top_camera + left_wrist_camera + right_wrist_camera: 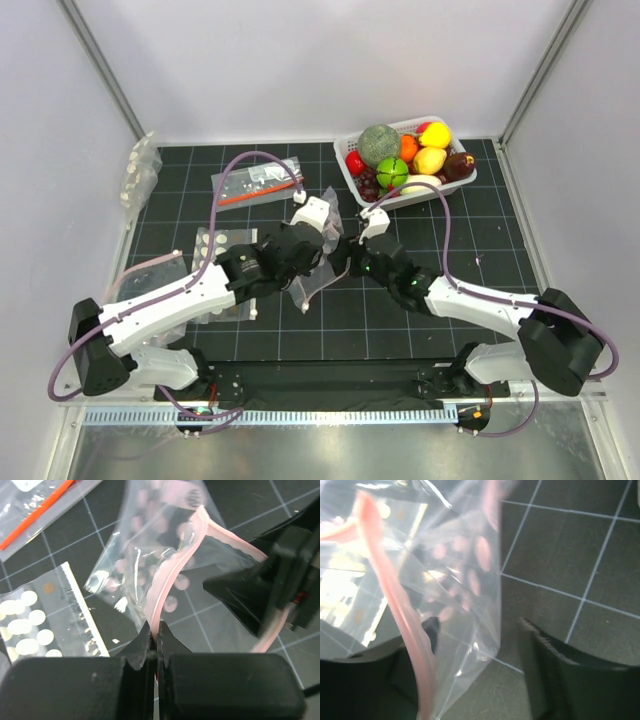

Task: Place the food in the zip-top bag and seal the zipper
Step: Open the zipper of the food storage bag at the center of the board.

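Left fingers (172, 647) clamp the zipper (167, 577); right fingers (560, 680) stand apart, zip-top bag (465, 580) between.

The clear zip-top bag (150, 555) carried pinkish-white round dots, and its zipper (167, 587) was a pale pink strip. Beneath it lay a black mat (500, 250) ruled in a thin pale grid. A white basket (455, 187) held a yellow lemon (436, 135), a bright green round fruit (392, 172), a mottled grey-green globe (378, 143), and red, orange and dark purple pieces. A second clear bag (270, 172) showed an orange-red zipper strip, and a third bag (30, 625) had cream dots. The white arms (170, 305) had black joints and lilac cables (240, 160).
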